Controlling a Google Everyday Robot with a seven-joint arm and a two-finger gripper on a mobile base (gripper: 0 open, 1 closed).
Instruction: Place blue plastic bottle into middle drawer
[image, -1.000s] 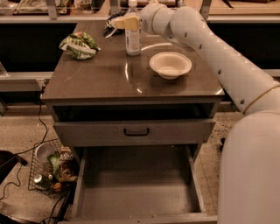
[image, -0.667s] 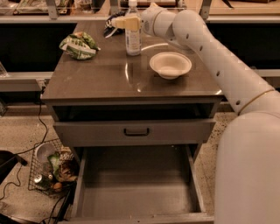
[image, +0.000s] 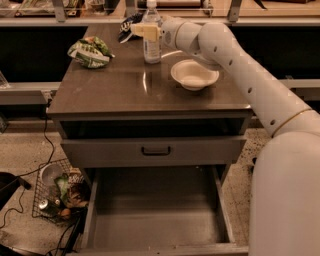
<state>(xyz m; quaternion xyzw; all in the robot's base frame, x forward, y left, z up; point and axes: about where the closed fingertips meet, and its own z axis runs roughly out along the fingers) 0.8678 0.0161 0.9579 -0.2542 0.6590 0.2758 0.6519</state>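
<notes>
The blue plastic bottle (image: 151, 42), clear with a white cap and a pale label, stands upright at the back of the grey tabletop (image: 125, 87). My gripper (image: 144, 31) is at the bottle's upper half, its cream parts lying against the bottle's left side and front. The white arm reaches in from the right, above the bowl. The middle drawer (image: 155, 222) is pulled open low at the front, with a bare grey floor and nothing in it.
A white bowl (image: 195, 74) sits just right of the bottle. A green snack bag (image: 90, 51) lies at the back left and a dark bag (image: 127, 26) behind the bottle. A drawer front with a dark handle (image: 155, 150) is above the open drawer. A wire basket (image: 57, 195) stands on the floor.
My gripper has shifted slightly lower along the bottle. The bottle still stands in the same spot on the table.
</notes>
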